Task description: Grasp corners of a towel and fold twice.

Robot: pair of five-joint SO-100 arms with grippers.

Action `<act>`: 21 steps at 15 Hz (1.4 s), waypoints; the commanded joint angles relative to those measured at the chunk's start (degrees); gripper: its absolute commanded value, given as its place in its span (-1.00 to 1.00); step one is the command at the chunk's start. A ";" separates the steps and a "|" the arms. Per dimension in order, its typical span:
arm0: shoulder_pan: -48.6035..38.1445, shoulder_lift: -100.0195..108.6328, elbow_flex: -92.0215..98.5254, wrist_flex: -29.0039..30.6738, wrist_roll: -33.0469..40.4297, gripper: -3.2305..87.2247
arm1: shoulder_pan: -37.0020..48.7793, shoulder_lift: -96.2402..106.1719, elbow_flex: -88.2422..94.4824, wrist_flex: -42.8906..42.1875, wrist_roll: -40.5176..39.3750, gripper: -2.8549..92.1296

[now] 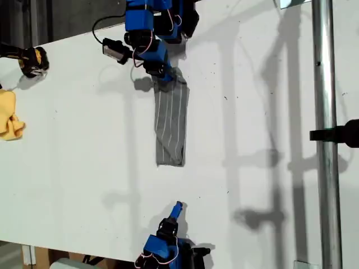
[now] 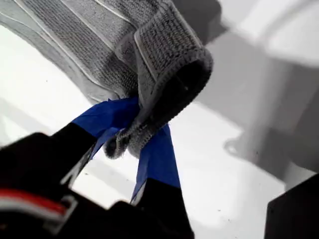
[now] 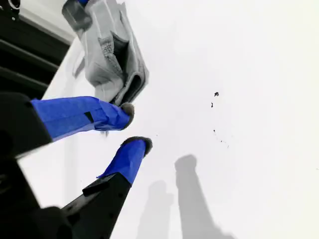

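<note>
Clamped on the bunched end of the towel (image 2: 164, 64), my first gripper (image 2: 132, 132) holds soft, limp, light knit (best regripped at a corner); my second gripper (image 3: 134, 127) hangs open, empty.

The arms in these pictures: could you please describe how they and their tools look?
Both arms are bright blue with black motor blocks and thin looping cables. My first tool has black fingers wrapped in blue tape. My second tool has the same blue-taped black fingers, with grey rounded tips. A small black camera sits on the first arm.

towel (image 1: 171, 124) mid-table (image 1: 73, 140), yellow cloth (image 1: 9, 115) at exterior view's left edge
</note>
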 commanded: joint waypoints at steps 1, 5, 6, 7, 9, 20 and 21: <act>-0.97 0.44 -2.02 0.44 0.53 -0.73 | -1.85 14.68 0.97 9.76 3.34 -0.94; -0.97 0.44 -2.11 0.53 0.53 -0.73 | -4.13 21.45 2.37 10.99 4.48 -0.94; -1.14 0.44 -2.11 0.53 0.62 -0.73 | -2.46 15.91 -0.53 4.83 0.79 -0.94; -1.14 0.44 -2.20 0.53 0.70 -0.73 | -1.23 9.05 -4.04 -2.11 -2.90 -0.94; -1.05 0.44 -2.37 0.53 0.53 -0.73 | 0.09 -3.96 -11.34 -12.22 -8.17 -0.94; -0.35 0.44 -2.64 0.62 0.26 -0.73 | -5.63 -54.49 -57.13 -23.55 -20.04 -0.94; -0.44 0.44 -2.64 0.62 0.35 -0.73 | -6.42 -58.97 -60.47 -24.08 -20.13 -0.94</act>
